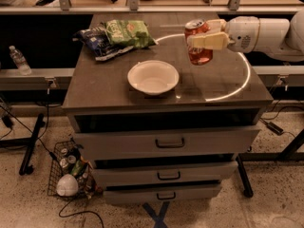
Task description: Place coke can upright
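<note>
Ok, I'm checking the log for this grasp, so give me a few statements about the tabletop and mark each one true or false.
1. The gripper is shut on the coke can. True.
2. The coke can stands inside the white bowl. False: the gripper holds it to the right of the bowl, apart from it.
3. The green chip bag lies at the back left of the tabletop. True.
4. The white bowl has a chip bag in it. False: the bowl looks empty, and the bags lie behind it.
</note>
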Controlling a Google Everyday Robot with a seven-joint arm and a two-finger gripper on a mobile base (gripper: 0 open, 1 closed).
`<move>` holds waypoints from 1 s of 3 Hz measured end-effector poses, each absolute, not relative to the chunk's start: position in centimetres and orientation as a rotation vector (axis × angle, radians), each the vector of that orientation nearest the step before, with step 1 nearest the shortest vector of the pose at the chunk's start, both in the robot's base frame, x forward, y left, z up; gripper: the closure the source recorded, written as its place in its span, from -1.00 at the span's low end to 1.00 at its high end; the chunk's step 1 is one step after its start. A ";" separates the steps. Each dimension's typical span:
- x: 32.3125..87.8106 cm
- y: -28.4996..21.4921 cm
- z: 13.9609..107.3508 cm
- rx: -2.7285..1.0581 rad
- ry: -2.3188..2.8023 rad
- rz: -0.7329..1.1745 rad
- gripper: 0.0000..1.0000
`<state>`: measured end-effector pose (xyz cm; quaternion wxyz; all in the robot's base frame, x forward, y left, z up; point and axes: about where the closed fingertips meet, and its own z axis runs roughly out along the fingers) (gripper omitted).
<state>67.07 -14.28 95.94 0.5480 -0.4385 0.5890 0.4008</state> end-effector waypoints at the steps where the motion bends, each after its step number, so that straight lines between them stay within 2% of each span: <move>1: 67.5 -16.4 95.5 -1.056 1.373 0.884 1.00; 3: 67.5 -18.5 92.0 -1.041 1.375 0.885 1.00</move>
